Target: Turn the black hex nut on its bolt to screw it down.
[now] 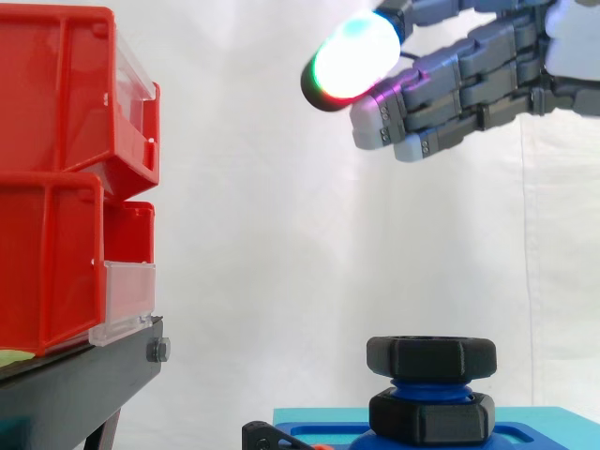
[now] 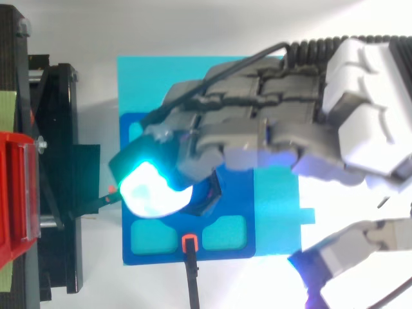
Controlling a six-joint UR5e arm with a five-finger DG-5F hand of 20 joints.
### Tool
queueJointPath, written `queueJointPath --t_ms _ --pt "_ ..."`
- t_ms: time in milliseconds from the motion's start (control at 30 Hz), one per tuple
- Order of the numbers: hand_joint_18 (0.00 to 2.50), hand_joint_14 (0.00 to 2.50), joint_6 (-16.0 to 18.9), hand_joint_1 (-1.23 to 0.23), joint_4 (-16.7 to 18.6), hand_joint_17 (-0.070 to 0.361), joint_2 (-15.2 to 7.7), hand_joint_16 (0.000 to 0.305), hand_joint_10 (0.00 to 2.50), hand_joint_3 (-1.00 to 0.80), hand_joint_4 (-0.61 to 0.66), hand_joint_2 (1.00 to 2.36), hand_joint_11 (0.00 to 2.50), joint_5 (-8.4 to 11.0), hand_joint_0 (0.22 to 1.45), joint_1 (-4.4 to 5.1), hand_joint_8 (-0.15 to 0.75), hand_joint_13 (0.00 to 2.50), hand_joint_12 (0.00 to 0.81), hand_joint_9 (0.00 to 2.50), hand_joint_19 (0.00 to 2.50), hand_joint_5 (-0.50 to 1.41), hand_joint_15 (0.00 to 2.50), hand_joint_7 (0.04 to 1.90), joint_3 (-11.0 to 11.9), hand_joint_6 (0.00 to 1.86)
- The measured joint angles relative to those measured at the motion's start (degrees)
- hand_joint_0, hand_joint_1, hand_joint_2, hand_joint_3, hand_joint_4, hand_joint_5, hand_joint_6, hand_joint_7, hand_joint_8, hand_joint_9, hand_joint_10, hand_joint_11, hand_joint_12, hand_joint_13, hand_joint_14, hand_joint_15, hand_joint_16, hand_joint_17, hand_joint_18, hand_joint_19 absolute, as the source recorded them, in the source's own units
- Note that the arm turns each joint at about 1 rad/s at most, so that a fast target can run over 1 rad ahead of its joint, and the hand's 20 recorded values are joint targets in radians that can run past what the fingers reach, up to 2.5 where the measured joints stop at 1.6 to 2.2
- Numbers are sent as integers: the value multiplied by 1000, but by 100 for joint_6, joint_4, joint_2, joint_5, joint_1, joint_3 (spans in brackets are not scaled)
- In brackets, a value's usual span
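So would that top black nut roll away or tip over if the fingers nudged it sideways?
Probably not: the upper black hex nut sits threaded on the blue bolt, so a sideways nudge should turn it rather than shift it. Its flat sides look matte, likely giving the hand decent purchase. It looks rigid, not squashy.

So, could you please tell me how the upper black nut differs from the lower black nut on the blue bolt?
The upper nut sits high on the blue bolt, with thread showing beneath it; the lower nut sits down at the blue base. The upper nut is nearer the open hand, which hangs above, touching neither nut. Both are black, six-sided and level.
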Motion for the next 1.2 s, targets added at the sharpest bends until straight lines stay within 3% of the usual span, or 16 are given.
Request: queueJointPath --t_ms 333,533,733,1000,1200 --pt "435 0 -1384 -492 421 98 -53 43 3 -500 221 1000 96 111 515 342 206 452 279 571 151 -138 0 835 56 503" --pt "430 0 -2022 -486 600 98 -316 44 4 -500 222 1000 100 161 514 467 207 444 279 575 158 -134 0 861 71 503" --pt "428 0 -2088 -480 785 98 -626 44 4 -500 219 1000 99 170 513 526 209 444 281 579 158 -132 0 866 97 503" --pt "429 0 -2094 -454 828 99 -715 44 3 -500 214 1000 108 145 512 545 212 444 281 583 165 -123 0 899 98 504" --pt "421 0 -2125 -430 829 99 -853 44 3 -500 163 1000 115 83 512 508 213 444 282 586 170 -114 0 975 99 504"
